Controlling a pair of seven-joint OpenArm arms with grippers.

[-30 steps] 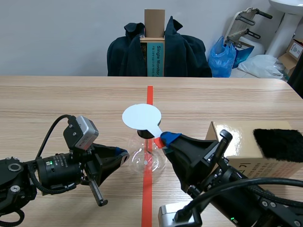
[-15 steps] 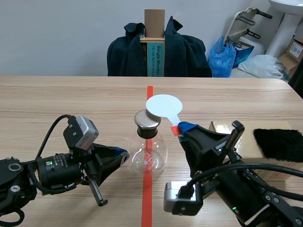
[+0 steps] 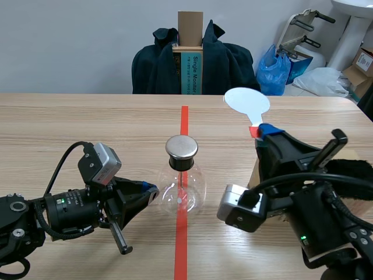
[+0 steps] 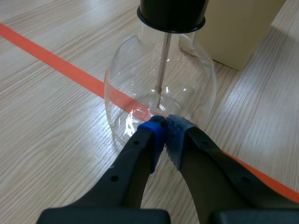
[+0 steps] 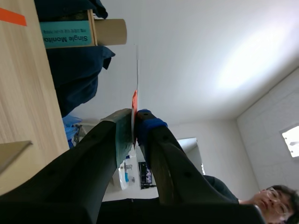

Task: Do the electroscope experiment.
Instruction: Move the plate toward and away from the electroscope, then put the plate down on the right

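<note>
The electroscope, a clear glass flask (image 3: 182, 189) with a round metal cap (image 3: 182, 147) and a thin rod inside, stands on the red tape line at the table's middle. My left gripper (image 3: 148, 191) rests shut just left of the flask, its blue pads (image 4: 159, 133) meeting right at the glass wall (image 4: 159, 84). My right gripper (image 3: 263, 132) is raised to the right of the flask, shut on the red-tipped handle of a white round paddle (image 3: 247, 103). In the right wrist view the paddle (image 5: 137, 70) shows edge-on, rising from between the fingers (image 5: 124, 130).
A tan cardboard box (image 4: 233, 28) stands right of the flask, behind my right arm, with a black fur cloth (image 3: 355, 169) on it. A chair draped with a dark coat (image 3: 195, 61) stands across the table. A person shows partly in the right wrist view.
My right gripper has lifted the white paddle off the flask's cap and carried it up and to the right. The cap is now uncovered. The left arm has not moved.
</note>
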